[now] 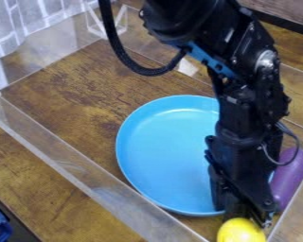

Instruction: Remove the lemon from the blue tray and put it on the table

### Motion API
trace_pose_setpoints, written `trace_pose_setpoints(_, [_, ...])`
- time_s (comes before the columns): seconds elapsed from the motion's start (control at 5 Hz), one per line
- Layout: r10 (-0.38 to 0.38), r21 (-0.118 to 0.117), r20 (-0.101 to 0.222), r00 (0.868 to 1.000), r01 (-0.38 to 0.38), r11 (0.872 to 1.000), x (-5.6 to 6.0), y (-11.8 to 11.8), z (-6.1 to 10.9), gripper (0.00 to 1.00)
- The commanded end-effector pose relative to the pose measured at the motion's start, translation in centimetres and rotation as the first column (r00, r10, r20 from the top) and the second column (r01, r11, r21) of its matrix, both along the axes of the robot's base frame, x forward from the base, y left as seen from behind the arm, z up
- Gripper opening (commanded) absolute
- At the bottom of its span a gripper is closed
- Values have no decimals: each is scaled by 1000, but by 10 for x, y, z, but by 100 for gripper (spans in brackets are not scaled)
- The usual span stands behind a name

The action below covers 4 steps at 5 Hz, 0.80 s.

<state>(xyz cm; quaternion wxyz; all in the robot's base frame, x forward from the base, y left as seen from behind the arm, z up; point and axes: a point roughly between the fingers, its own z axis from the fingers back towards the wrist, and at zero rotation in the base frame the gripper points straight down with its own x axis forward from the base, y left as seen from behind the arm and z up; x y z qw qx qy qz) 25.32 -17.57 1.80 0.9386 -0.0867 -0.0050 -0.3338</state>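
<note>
The yellow lemon (239, 231) lies on the dark wood table (84, 99) at the bottom right, just outside the rim of the blue tray (167, 151). The tray holds nothing. My black gripper (246, 210) points straight down right above the lemon, at the tray's near right edge. Its fingertips sit against the lemon's top; whether the jaws still clasp it cannot be made out. The arm (230, 66) hides the tray's right side.
A purple eggplant (291, 177) lies to the right of the arm, partly hidden. Clear plastic walls (65, 175) fence the table on the left and front. A white curtain (41, 24) hangs at the back left.
</note>
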Motion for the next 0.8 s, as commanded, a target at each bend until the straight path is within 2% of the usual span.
trace_pose_setpoints(0.0, [-35, 1, -61, 998, 35, 999, -10, -1, -12, 0])
trace_pose_setpoints(0.2, [-51, -16, -70, 996, 50, 999, -10, -2, -12, 100])
trace_pose_setpoints(0.6, [-78, -43, -88, 993, 74, 996, -7, 2, -13, 100])
